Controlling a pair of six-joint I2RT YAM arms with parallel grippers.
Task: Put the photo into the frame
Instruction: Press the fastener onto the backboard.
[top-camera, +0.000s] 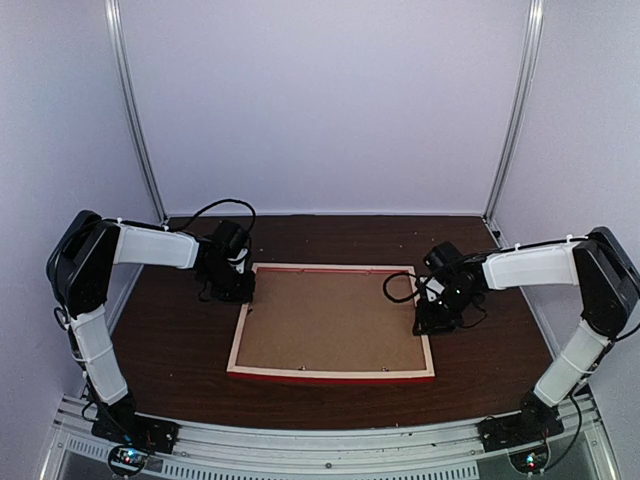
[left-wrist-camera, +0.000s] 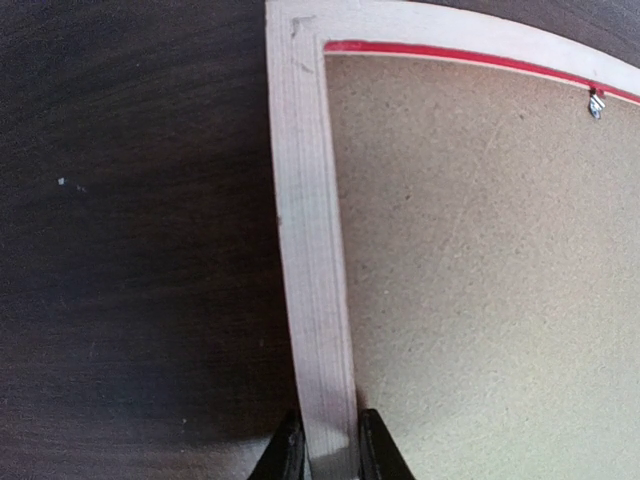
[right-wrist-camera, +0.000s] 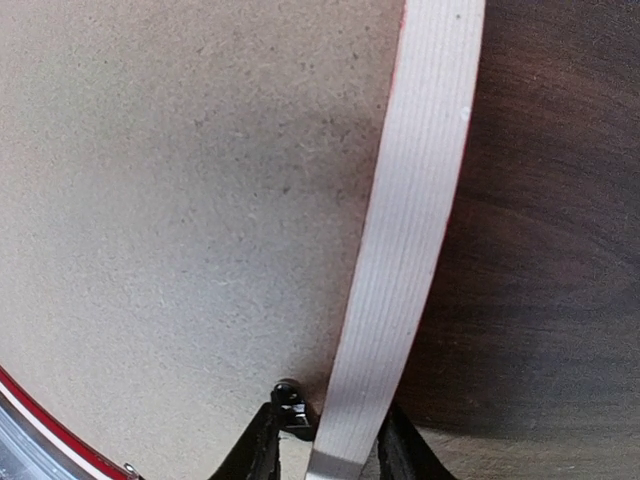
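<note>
The frame (top-camera: 241, 335) lies face down on the dark table, pale wood up, with its red outer edge showing at the near side. A brown backing board (top-camera: 335, 325) fills it. The photo is not in view. My left gripper (left-wrist-camera: 330, 455) is shut on the frame's left strip (left-wrist-camera: 310, 250) near the far left corner. My right gripper (right-wrist-camera: 330, 450) straddles the right strip (right-wrist-camera: 415, 230). Its jaws stand open, with a gap on the inner side where a small black tab (right-wrist-camera: 290, 395) sits on the board (right-wrist-camera: 180, 200).
Dark wooden table (top-camera: 180, 350) surrounds the frame, with pale walls and metal posts (top-camera: 135, 110) behind. A small metal clip (left-wrist-camera: 596, 103) sits at the board's far edge. Cables loop beside both wrists.
</note>
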